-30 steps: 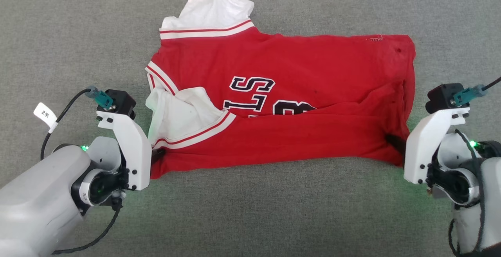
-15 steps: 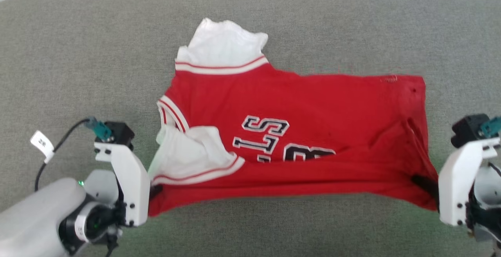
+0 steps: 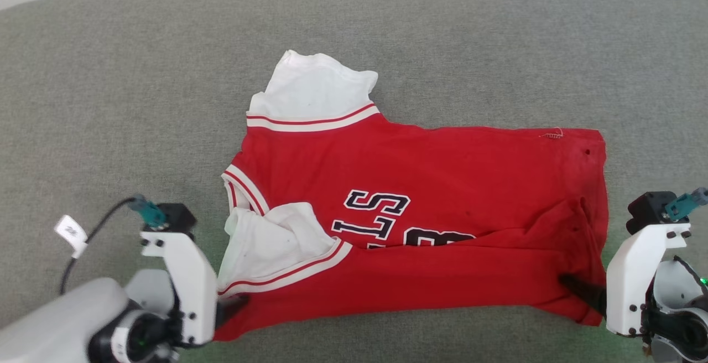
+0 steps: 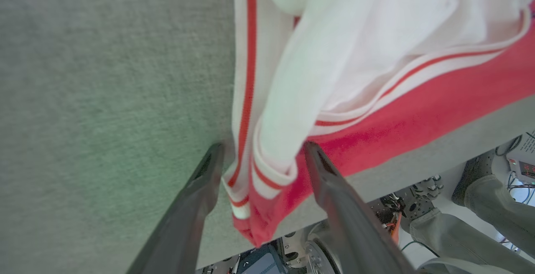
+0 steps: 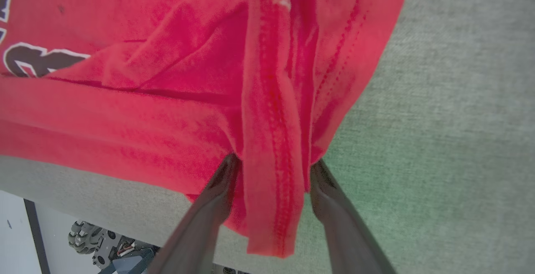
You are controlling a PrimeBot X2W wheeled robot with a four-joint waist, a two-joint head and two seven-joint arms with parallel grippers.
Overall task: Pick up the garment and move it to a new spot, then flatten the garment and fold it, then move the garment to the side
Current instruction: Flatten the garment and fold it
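Note:
The garment [image 3: 420, 213], a red jersey with white sleeve ends and black-and-white lettering, lies spread on the grey cloth surface, its front part folded over the lettering. My left gripper [image 3: 235, 305] sits at its near left corner. In the left wrist view that gripper [image 4: 263, 146] is open, and the striped corner of the garment [image 4: 376, 111] lies loosely between the spread fingers. My right gripper [image 3: 575, 288] is at the near right corner. In the right wrist view it [image 5: 274, 161] is open too, with a hem fold of the garment [image 5: 167, 77] hanging between the fingers.
The grey padded surface [image 3: 110, 103] extends widely to the left, right and behind the jersey. Its front edge runs just below both grippers. Beyond that edge a person's legs in grey trousers [image 4: 480, 207] and a wheeled base [image 5: 83, 232] show.
Both grippers have opened and let go of the jersey's near corners, and the front edge has settled on the surface. The head camera has tilted, so the whole picture sits lower.

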